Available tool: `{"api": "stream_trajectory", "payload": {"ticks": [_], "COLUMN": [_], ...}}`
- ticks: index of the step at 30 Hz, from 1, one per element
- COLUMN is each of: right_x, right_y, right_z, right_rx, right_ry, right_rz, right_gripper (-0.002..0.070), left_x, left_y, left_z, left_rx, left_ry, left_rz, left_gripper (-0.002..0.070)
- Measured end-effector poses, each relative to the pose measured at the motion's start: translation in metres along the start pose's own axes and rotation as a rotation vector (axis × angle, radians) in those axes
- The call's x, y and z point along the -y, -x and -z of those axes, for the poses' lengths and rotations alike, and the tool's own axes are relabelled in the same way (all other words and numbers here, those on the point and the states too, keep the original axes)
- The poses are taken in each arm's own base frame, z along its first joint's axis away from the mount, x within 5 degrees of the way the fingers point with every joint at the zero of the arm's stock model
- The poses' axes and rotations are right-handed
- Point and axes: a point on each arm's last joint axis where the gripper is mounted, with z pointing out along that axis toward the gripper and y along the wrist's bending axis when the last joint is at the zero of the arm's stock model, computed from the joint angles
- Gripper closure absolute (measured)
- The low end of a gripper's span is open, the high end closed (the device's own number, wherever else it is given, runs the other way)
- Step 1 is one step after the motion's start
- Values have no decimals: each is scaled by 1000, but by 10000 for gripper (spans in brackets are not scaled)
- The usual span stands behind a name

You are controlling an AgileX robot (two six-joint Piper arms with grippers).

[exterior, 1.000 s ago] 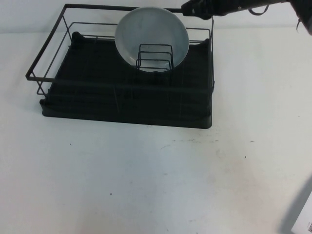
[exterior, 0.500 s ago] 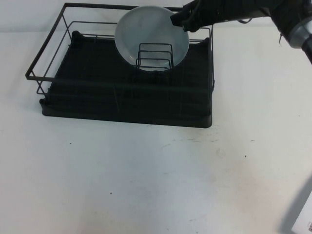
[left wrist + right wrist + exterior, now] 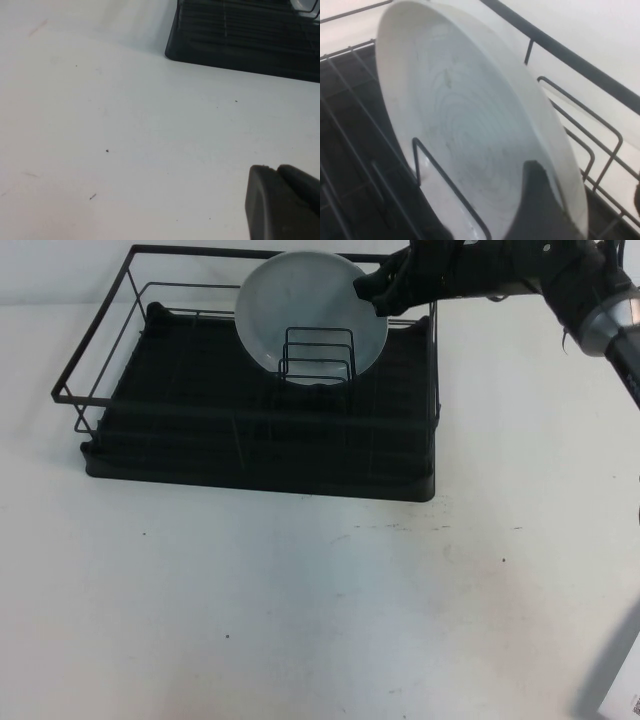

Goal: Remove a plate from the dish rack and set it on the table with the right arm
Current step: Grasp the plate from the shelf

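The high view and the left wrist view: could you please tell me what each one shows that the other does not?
Only the high view shows the plate upright in its wire holder and the right tool at the plate's upper right rim. Only the left wrist view shows the left tool, parked low over bare table, away from the rack. Both show the dish rack and the white table.

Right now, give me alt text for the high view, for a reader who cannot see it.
The right claw reaches in from the upper right to the rim of a pale grey-blue plate standing upright in the wire slot holder of a black dish rack. The rack sits at the far side of a white table. The left claw is out of this view.
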Motion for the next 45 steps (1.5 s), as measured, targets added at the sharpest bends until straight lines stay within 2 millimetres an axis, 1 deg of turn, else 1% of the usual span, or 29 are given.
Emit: {"api": "stream_trajectory", "payload": {"ticks": [6,20,24,27,38,40,42,45], "right_x": [1,4,4,4,1,1,1,4], "right_y": [-4,-17,-17,-17,-17,-18,-18,-12], "right_z": [-4,-15,-15,-15,-16,-16,-15,-7], "right_rx": [5,15,17,19,9,1,-4,-5], "right_ry": [-8,-27,-26,-24,1,0,2,0], "right_rz": [-6,-33,-37,-40,-41,-23,-10,5], "right_gripper": [354,362,365,395,562,583,585,590], "left_x": [0,0,0,0,0,0,0,0], "left_y": [0,0,0,0,0,0,0,0], "left_z": [0,0,0,0,0,0,0,0], "left_rx": [0,0,0,0,0,0,0,0], "left_ry": [0,0,0,0,0,0,0,0], "left_rz": [0,0,0,0,0,0,0,0], "left_gripper": [679,679,679,679,679,679,679,679]}}
